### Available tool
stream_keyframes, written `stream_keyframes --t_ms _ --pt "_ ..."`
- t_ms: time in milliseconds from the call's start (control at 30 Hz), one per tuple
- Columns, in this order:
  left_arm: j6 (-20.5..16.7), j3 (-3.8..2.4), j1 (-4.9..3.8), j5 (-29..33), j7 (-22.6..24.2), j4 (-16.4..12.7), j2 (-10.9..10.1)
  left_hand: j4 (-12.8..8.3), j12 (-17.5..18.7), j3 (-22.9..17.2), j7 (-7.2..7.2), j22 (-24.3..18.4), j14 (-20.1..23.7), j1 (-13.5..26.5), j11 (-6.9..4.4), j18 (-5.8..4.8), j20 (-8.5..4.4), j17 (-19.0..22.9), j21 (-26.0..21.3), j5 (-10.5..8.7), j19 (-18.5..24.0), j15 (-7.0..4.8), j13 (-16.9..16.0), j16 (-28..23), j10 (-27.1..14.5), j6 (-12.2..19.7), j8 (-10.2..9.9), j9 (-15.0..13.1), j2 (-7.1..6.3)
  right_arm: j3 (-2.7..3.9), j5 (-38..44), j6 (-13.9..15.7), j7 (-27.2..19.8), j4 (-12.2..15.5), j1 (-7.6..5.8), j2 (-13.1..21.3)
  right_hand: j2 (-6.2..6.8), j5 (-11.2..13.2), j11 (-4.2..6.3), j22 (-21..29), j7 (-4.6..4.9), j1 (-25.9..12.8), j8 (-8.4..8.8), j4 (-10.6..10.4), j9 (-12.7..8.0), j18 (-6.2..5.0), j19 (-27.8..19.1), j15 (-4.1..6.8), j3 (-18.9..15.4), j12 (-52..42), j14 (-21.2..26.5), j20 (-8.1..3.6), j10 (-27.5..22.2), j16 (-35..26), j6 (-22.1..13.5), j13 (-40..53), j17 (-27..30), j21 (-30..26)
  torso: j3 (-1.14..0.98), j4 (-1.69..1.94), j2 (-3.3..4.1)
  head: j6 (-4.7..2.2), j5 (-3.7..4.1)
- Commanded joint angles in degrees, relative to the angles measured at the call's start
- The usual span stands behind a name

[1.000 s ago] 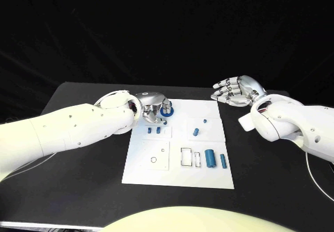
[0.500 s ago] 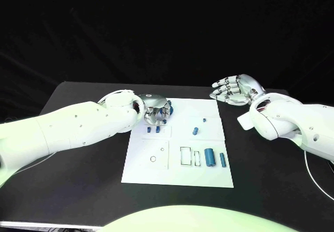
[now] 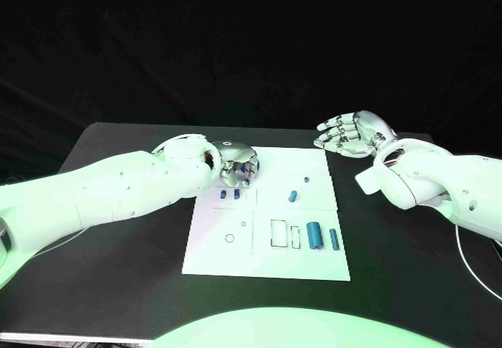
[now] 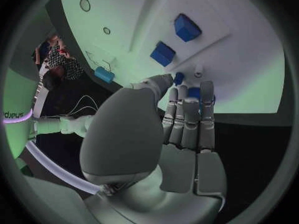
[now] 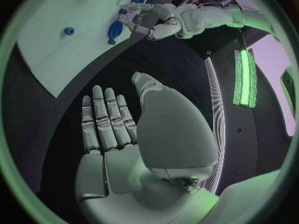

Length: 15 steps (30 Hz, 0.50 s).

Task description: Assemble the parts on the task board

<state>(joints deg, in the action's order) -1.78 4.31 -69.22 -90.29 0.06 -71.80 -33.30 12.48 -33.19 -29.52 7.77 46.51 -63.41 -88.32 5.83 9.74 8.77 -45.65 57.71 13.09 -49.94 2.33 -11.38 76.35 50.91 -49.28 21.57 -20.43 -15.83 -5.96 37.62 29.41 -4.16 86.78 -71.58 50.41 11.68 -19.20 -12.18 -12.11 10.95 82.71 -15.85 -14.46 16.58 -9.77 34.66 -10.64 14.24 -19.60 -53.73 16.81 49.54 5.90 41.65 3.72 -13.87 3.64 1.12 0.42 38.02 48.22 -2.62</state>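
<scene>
Under the left robot hand [image 3: 239, 164], a blue part [image 4: 194, 92] on the task board [image 3: 267, 254]

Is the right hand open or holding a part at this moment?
Open. The right hand hangs above the black table beside the task board, fingers straight and apart, nothing in its palm.
</scene>
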Motion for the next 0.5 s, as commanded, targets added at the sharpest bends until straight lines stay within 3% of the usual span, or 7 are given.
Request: stream_keyframes --t_ms 33,500 --pt "1.1 -0.02 0.03 -0.7 -0.1 0.4 0.4 -0.1 0.3 -0.5 0.14 0.3 -0.6 -0.2 0.09 0.78 -0.37 -0.2 0.5 -0.28 0.0 0.05 0.1 0.5 0.4 -0.6 -0.2 0.1 0.31 0.01 0.5 -0.6 -0.8 0.1 0.02 0.0 -0.34 -0.3 -0.31 0.1 5.03 -0.1 0.22 0.0 -0.1 0.17 -0.3 0.02 -0.2 0.3 0.4 -0.12 0.2 -0.2 0.3 -0.1 0.1 -0.2 -0.01 0.01 0.03 0.06 0.11" --pt "3.1 0.03 0.05 -0.9 -0.8 2.0 1.2 -0.8 0.7 -1.2 0.19 1.0 -0.8 -0.2 0.12 0.7 -0.46 -0.3 1.3 -0.45 -0.1 0.02 0.4 0.9 0.6 -1.4 -0.3 0.3 0.46 0.02 0.5 -0.6 -0.8 0.2 0.02 0.0 -0.41 -0.4 -0.31 0.2 5.04 -0.1 0.22 0.0 -0.1 0.17 -0.4 0.02 -0.2 0.3 0.4 -0.12 0.2 -0.2 0.3 -0.1 0.2 -0.2 -0.01 0.06 -0.02 0.44 0.35"
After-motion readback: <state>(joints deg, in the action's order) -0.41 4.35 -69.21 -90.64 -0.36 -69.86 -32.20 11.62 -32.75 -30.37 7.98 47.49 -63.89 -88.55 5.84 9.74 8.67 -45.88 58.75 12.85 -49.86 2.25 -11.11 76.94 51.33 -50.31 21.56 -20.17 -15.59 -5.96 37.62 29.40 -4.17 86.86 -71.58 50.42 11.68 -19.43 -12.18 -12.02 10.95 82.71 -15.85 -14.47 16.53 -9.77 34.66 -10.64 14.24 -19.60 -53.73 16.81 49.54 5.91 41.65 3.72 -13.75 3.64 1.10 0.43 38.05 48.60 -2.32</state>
